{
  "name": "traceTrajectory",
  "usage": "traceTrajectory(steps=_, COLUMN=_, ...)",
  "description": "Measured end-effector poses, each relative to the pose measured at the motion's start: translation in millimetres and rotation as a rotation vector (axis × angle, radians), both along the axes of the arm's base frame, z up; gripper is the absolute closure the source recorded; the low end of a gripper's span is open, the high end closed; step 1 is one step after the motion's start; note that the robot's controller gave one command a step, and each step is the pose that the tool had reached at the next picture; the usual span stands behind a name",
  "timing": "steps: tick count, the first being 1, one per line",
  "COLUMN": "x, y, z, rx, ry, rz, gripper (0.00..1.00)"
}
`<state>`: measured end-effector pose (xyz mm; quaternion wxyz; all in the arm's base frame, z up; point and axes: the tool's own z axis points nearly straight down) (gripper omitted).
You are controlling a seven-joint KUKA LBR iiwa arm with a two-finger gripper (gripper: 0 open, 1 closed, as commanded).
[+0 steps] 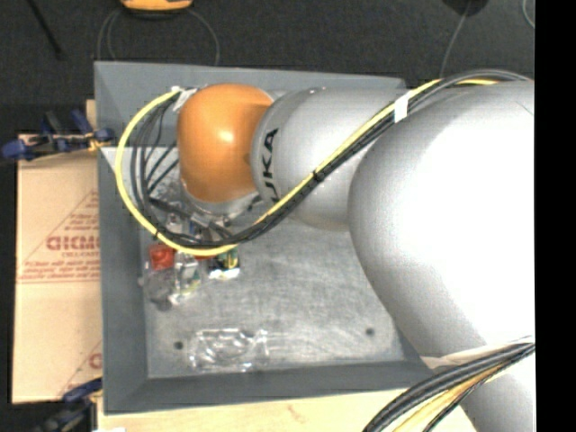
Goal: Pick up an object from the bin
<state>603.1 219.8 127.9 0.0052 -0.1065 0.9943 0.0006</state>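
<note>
jaws hidden under orange cover (220,142) — grip cannot be told, small red thing (161,257) just beside

Heap (175,273) sits behind wrapper (229,347), apparently under arm (297,169).

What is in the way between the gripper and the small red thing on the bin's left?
Nothing visible. The red thing lies uncovered just left of the gripper; a clear piece lies close by, on its near side.
</note>
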Motion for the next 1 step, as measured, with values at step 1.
traceTrajectory(steps=1, x=3.2, y=-0.9, z=60.1, rx=0.000, ry=-0.001, rz=-0.001, gripper=1.00)
